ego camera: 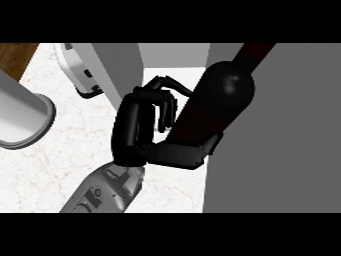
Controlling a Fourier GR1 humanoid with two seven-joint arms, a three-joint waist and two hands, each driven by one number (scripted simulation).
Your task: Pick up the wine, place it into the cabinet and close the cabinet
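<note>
Grey cabinet is filling the view's right side, its door panel standing edge-on at upper centre. Wine bottle is held in front of the cabinet's left edge, long axis tilted, neck pointing up-right toward the cabinet. Left hand is curling round the bottle's lower body from the left, thumb wrapping under. Right hand isn't showing. Judgement: next move is placing the bottle into the cabinet.

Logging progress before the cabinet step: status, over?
Left hand shut on wine bottle. Right hand not in view. Bottle overlaps grey cabinet panel at view's right.
</note>
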